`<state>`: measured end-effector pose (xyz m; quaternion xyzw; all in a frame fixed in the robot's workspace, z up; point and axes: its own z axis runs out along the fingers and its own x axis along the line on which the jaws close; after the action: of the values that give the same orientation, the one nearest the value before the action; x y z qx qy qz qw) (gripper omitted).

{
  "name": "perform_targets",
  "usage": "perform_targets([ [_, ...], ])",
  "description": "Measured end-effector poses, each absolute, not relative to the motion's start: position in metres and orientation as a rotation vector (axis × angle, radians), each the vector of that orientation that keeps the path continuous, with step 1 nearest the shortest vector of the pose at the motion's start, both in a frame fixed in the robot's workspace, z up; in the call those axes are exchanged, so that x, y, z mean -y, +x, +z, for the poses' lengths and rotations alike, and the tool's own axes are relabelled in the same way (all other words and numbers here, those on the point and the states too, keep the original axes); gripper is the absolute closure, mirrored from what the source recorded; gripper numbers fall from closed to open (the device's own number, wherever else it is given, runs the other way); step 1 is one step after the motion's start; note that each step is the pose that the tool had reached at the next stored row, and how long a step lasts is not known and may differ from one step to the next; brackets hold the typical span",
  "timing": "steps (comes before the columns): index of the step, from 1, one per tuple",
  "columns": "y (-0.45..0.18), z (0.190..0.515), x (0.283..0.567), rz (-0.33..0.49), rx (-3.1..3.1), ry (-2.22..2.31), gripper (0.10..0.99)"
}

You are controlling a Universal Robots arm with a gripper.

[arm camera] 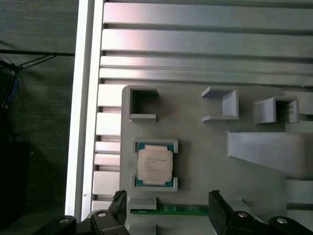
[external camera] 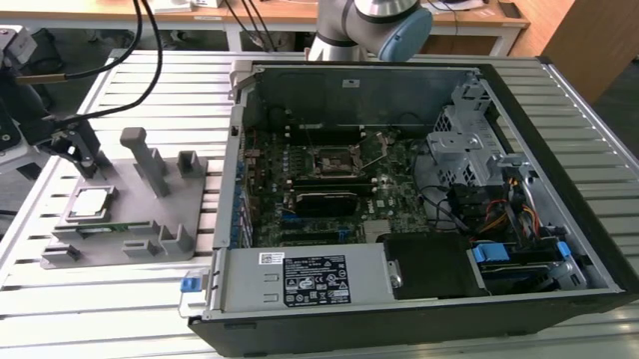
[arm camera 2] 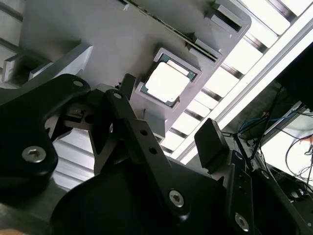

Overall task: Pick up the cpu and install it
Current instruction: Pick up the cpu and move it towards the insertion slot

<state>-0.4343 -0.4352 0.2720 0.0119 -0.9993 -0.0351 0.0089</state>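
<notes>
While the cpu (arm camera: 155, 165) sits in its grey holder (arm camera: 205, 161), my gripper (arm camera: 166, 197) hovers near it, jaws apart; nothing picked or installed yet.

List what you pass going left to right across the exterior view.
silvery-grey square cpu → tall grey plastic upright post → black square socket with metal frame → silver metal drive cage
</notes>
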Motion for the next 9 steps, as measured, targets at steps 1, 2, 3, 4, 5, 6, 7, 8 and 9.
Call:
perform_targets([
  [1, -0.4343, 0.2705, 0.4353, -0.11, 3.121, 0.04, 0.325],
  [2, -0.4343, 0.2689, 0.4353, -0.11, 3.121, 0.042, 0.325],
  [3, -0.4343, 0.2671, 0.4353, -0.11, 3.121, 0.042, 0.325],
  [4, -0.4341, 0.2656, 0.4353, -0.11, 3.121, 0.042, 0.325],
  [5, -0.434, 0.2647, 0.4353, -0.11, 3.121, 0.042, 0.325],
  [6, -0.434, 0.264, 0.4353, -0.11, 3.121, 0.042, 0.325],
  [7, -0.434, 0.2634, 0.4353, -0.109, 3.121, 0.042, 0.325],
  [8, -0.4339, 0.2626, 0.4353, -0.109, 3.121, 0.042, 0.325],
  [9, -0.4339, 0.2617, 0.4354, -0.108, 3.121, 0.042, 0.325],
])
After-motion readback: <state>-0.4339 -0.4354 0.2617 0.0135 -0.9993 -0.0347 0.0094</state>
